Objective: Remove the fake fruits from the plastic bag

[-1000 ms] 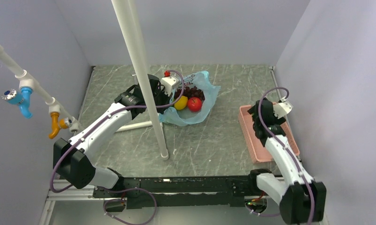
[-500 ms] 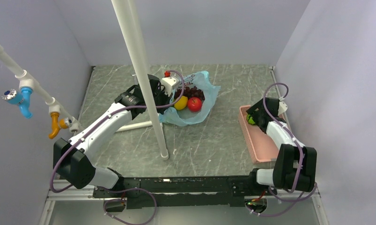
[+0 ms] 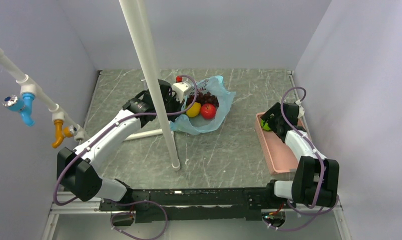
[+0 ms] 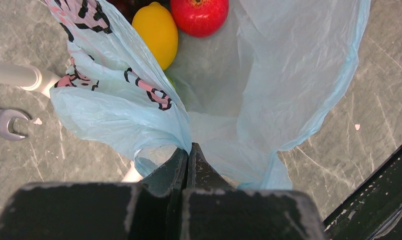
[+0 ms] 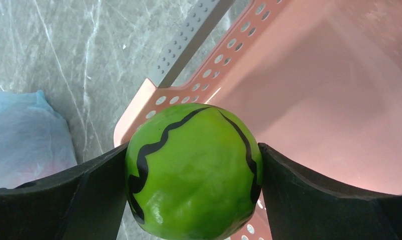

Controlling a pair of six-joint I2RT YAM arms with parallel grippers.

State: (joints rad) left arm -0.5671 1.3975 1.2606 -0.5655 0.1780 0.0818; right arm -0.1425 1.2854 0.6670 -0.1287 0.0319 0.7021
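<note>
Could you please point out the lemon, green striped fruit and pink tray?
lemon (image 4: 158, 31), left wrist view, middle.
green striped fruit (image 5: 193, 172), right wrist view, front face.
pink tray (image 5: 329, 100), right wrist view, bare floor.

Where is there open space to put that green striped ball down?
The pink tray floor right by the green ball looks bare. The table is also bare between tray and blue bag. It is crowded at the bag's left side: white pole and left pincer.

We look into a robotics lab booth: plain pale walls (image 3: 198, 30) enclose a marbled table (image 3: 229, 145), with coloured taps (image 3: 24, 109) on the left.
</note>
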